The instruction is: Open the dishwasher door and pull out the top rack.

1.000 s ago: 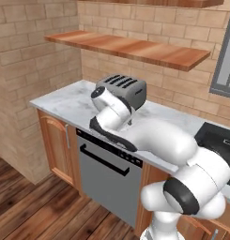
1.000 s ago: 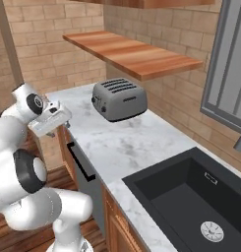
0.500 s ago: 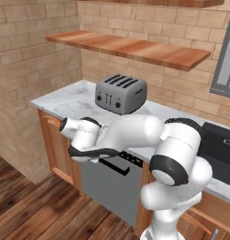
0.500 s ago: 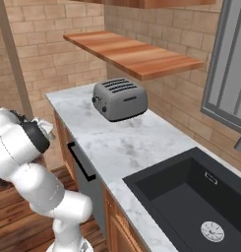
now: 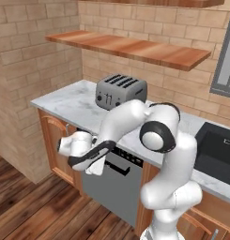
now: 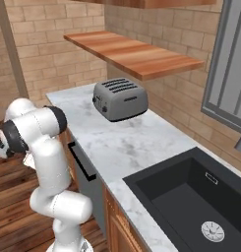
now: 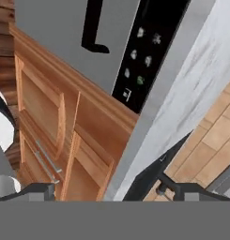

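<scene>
The dishwasher door (image 5: 111,188) is a flat grey panel under the marble counter, standing closed. Its black bar handle (image 5: 119,171) and dark control strip (image 5: 131,157) run along the top edge. My gripper (image 5: 91,161) hangs low in front of the door's upper left corner, close to the handle's left end and apart from it. In the rolled hand view the door (image 7: 50,33), the handle end (image 7: 94,29) and the control strip (image 7: 145,51) fill the top. My gripper (image 7: 109,192) is open with nothing between its fingertips (image 7: 37,190). The top rack is hidden behind the door.
A silver toaster (image 5: 120,91) stands on the marble counter (image 5: 72,102), with a black sink (image 6: 191,197) to the right. Wooden cabinet doors (image 5: 54,143) flank the dishwasher on the left. A wooden shelf (image 5: 130,48) hangs above. A brick wall (image 5: 18,93) closes off the left.
The arm has swung down from over the counter by the toaster to a low spot in front of the dishwasher's upper left. The door has stayed closed.
</scene>
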